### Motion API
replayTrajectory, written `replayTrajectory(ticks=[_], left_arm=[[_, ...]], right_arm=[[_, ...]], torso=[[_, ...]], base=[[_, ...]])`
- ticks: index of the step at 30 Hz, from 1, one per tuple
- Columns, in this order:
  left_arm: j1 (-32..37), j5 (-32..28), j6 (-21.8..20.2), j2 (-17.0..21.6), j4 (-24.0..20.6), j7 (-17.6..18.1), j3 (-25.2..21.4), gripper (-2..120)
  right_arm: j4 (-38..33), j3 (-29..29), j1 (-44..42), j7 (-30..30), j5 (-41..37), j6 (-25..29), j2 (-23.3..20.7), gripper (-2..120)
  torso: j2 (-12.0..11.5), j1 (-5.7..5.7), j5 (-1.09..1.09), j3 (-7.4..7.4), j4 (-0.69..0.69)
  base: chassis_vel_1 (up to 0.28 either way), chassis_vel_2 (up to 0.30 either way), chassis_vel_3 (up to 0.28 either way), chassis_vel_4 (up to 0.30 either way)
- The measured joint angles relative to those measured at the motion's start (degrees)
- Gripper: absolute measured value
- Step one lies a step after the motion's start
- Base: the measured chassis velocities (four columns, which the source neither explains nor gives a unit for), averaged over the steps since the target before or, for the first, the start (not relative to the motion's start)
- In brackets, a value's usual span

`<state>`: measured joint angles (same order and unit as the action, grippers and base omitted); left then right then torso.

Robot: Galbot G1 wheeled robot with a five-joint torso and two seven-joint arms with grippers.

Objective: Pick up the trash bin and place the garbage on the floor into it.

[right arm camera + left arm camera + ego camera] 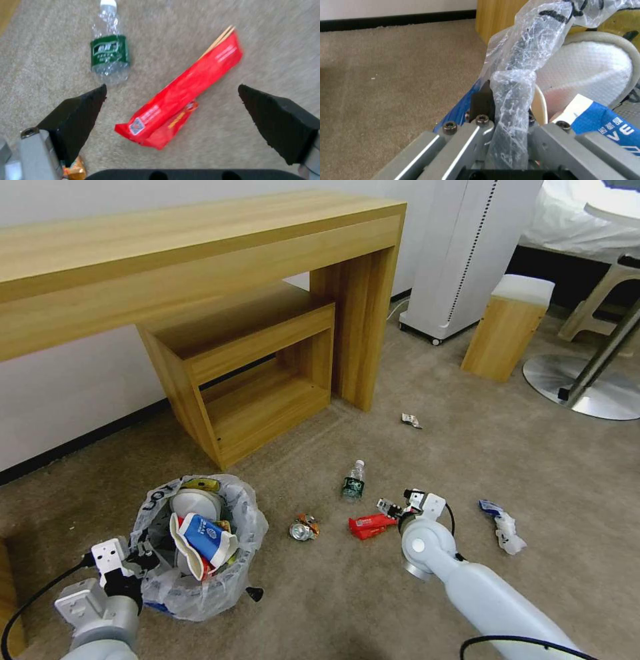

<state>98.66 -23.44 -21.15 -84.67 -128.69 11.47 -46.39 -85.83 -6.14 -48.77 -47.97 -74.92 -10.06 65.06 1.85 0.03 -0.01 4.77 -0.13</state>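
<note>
The floor (373, 593) carries the scattered garbage, and the trash bin (193, 543), already holding slippers and a blue-white packet, sits near the robot's left side. The left gripper (506, 110) has its fingers clamped on the bin's bagged rim. The right gripper (171, 100) hovers with fingers wide apart directly above the red wrapper (183, 95), which lies between them. Its long axis, with wooden sticks poking from the far end, runs diagonally across the gap, so the fingers would likely close across its width. The green-labelled bottle (108, 53) lies just beyond one fingertip.
</note>
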Motion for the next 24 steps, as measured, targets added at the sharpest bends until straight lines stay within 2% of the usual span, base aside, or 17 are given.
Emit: replayTrajectory(ticks=[1, 4, 8, 16, 24], left_arm=[[0.0, 0.0, 0.0, 0.0, 0.0, 0.0, 0.0, 1], [0.1, 0.0, 0.0, -0.1, -0.1, 0.0, -0.1, 1], [0.1, 0.1, 0.1, -0.2, -0.1, 0.0, -0.1, 1], [0.3, 0.1, 0.4, -0.3, -0.1, -0.1, -0.1, 1], [0.8, 0.1, 0.8, -0.3, -0.2, -0.3, -0.1, 1]], right_arm=[[0.0, 0.0, 0.0, 0.0, 0.0, 0.0, 0.0, 100], [4.3, 0.8, 1.0, 1.3, 0.7, 0.5, 3.9, 100], [6.9, 1.1, 1.3, 2.3, 1.4, 0.8, 6.1, 100], [14.1, 1.9, 1.8, 5.7, 3.6, 1.9, 8.8, 100], [18.5, 2.2, 3.5, 8.2, 5.5, 2.6, 10.1, 98]], torso=[[0.0, 0.00, 0.00, 0.00, 0.00], [0.0, 0.00, 0.00, 0.00, 0.00], [0.0, 0.00, 0.00, 0.00, 0.00], [0.0, 0.00, 0.00, 0.00, -0.01], [0.0, 0.00, 0.01, 0.00, -0.01]], base=[[0.000, 0.000, 0.000, 0.000], [0.000, 0.000, 0.000, 0.000], [0.000, 0.000, 0.000, 0.000], [0.000, 0.000, 0.000, 0.000], [0.000, 0.000, 0.000, 0.000]])
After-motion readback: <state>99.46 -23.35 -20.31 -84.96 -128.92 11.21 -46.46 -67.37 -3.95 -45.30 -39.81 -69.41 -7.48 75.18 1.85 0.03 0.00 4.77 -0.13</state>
